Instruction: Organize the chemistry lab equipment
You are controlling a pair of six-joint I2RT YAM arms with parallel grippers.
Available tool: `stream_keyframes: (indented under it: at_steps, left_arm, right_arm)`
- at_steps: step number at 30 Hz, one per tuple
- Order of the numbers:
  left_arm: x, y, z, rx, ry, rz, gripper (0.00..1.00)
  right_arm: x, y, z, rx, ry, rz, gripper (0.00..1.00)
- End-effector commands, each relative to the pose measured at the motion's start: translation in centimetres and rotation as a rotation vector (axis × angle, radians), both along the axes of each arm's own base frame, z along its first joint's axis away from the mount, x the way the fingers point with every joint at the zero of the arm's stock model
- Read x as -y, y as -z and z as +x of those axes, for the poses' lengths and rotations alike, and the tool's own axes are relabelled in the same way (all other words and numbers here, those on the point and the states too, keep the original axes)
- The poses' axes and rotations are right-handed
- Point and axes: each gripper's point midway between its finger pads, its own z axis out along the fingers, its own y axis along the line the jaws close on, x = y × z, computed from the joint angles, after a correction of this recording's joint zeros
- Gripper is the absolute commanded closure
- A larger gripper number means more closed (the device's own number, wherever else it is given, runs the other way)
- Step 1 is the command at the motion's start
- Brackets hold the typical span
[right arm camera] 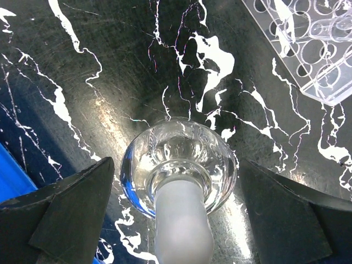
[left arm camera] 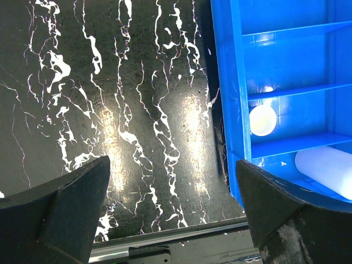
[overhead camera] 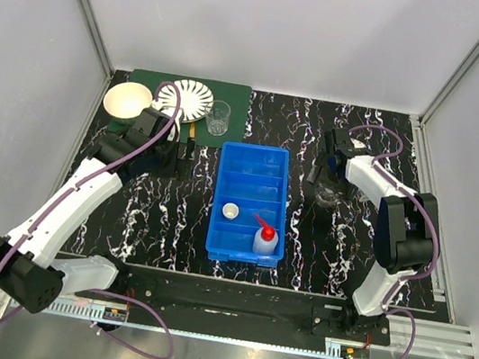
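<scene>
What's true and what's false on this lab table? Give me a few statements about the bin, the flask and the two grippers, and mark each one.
1. The squeeze bottle is inside the blue bin. True.
2. The right gripper is shut on the glass flask. False: its jaws stand open, one on either side of the flask.
3. The small round lid sits on the table beside the bin. False: it lies in one of the bin's compartments.
4. The clear beaker stands on the green mat next to the striped plate. True.
5. The left gripper holds a tube. False: it is open and empty, over bare table beside the bin.
</scene>
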Motion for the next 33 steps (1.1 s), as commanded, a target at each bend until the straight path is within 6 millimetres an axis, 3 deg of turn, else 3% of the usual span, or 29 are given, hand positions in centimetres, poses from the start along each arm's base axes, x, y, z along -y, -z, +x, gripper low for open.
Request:
stream_keyframes:
  at_steps: [1,9,26,33]
  left_arm:
    - [0.48,-0.63,0.79,0.028,0.003,-0.027,0.01]
    - [0.36,-0.61,0.81,0.031,0.0,-0.022,0.01]
    - [0.35,-0.48,0.72,0.026,0.002,-0.02,0.01]
    - [0.28,-0.45,0.58,0.027,0.003,-0.019,0.01]
  right_arm:
    - [0.02,0.49,0.48,0.009,-0.005,0.015,0.0]
    - [-0.12,0.9,0.35,0.004,-0.003,0.03,0.0]
    - [-0.32,0.27,-0.3,0.015,-0.001,0.055,0.11]
    - [-0.38,0.03,-0.36,0.014,-0.002,0.062,0.3]
